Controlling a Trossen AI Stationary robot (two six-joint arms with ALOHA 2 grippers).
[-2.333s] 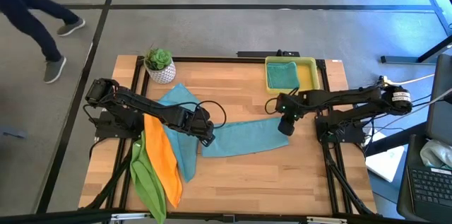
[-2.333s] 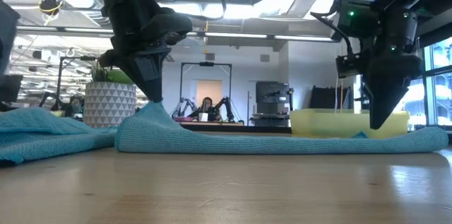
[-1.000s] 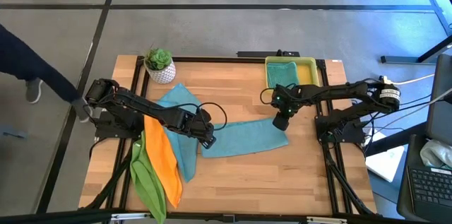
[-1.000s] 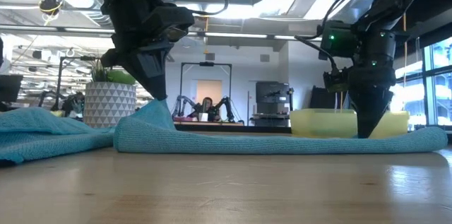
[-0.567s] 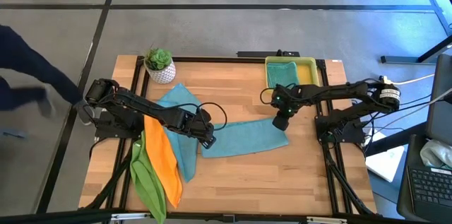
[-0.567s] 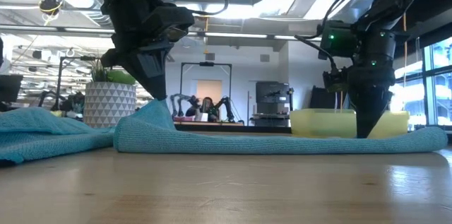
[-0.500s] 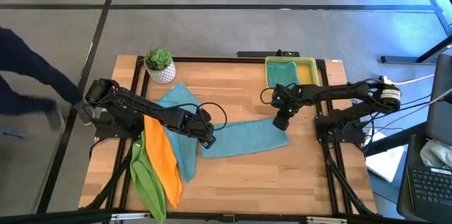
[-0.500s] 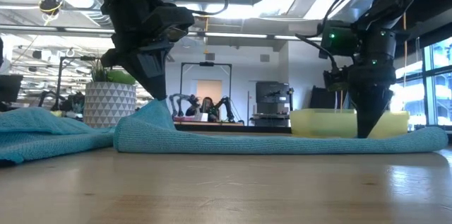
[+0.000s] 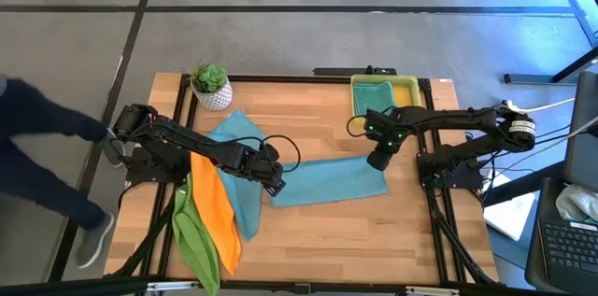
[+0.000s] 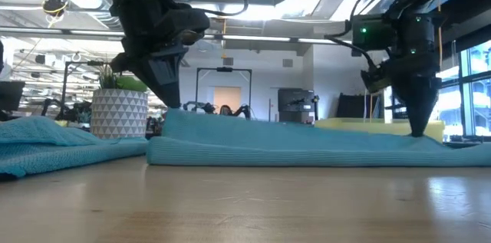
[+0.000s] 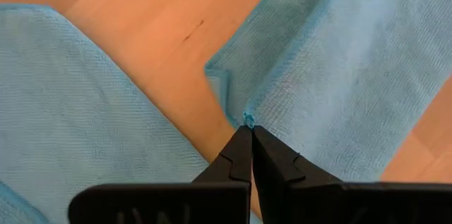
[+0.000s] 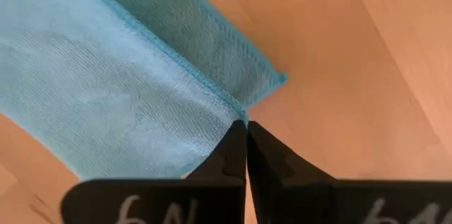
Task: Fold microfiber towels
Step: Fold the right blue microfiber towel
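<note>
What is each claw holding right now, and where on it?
Both pinch the same teal towel: left claw its left end, right claw its right end.

A long teal microfiber towel (image 9: 327, 182) lay mid-tabletop (image 9: 411, 231) between the left claw (image 9: 277, 187) and right claw (image 9: 377, 162); a yellow rectangular tray (image 9: 407, 98) sat behind.

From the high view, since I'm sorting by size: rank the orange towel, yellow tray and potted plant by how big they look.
1. Orange towel
2. Yellow tray
3. Potted plant
</note>
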